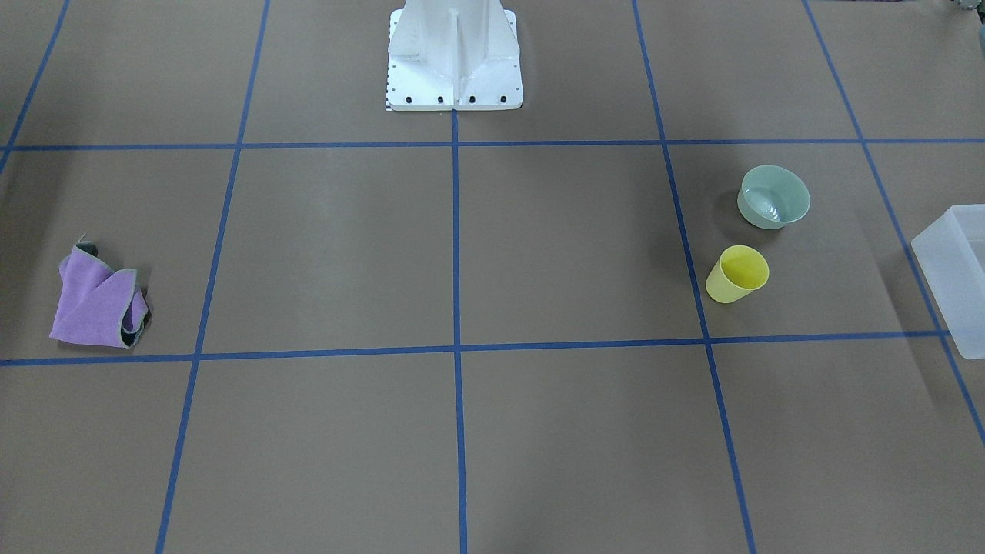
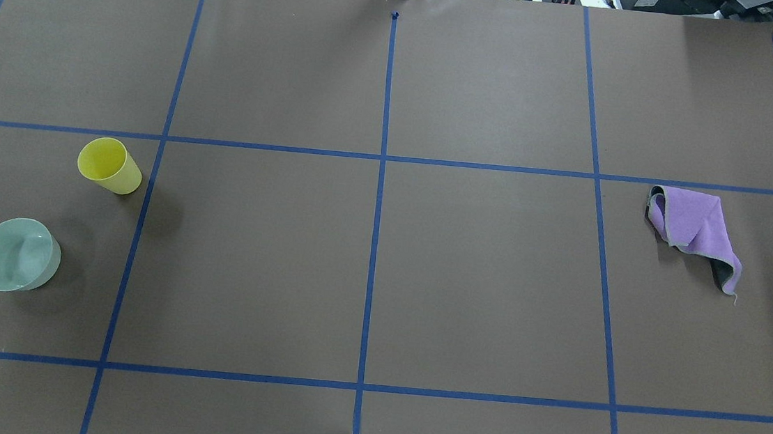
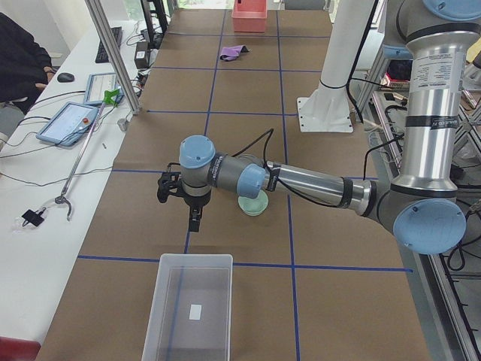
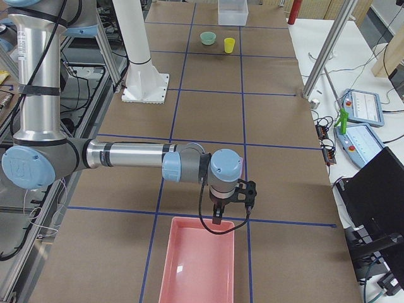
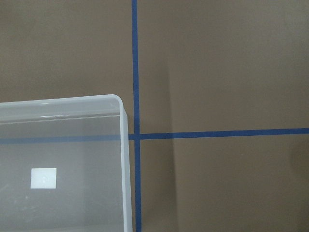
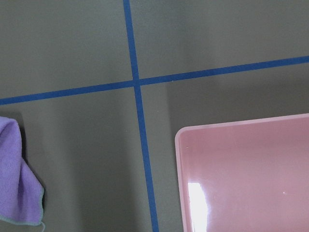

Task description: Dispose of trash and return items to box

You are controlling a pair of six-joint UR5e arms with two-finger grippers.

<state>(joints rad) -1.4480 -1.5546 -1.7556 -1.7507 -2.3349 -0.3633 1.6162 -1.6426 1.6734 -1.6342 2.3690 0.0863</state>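
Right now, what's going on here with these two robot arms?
Nothing is being held yet. The green bowl and yellow cup stand on the table on the robot's left, and a purple cloth lies crumpled on its right. The left gripper hangs just short of the frosted box, the right gripper at the edge of a pink tray. Whether either is open cannot be told.

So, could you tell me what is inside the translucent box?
The box shows only a white label at its floor; bowl and cup stand outside. Near end cropped.
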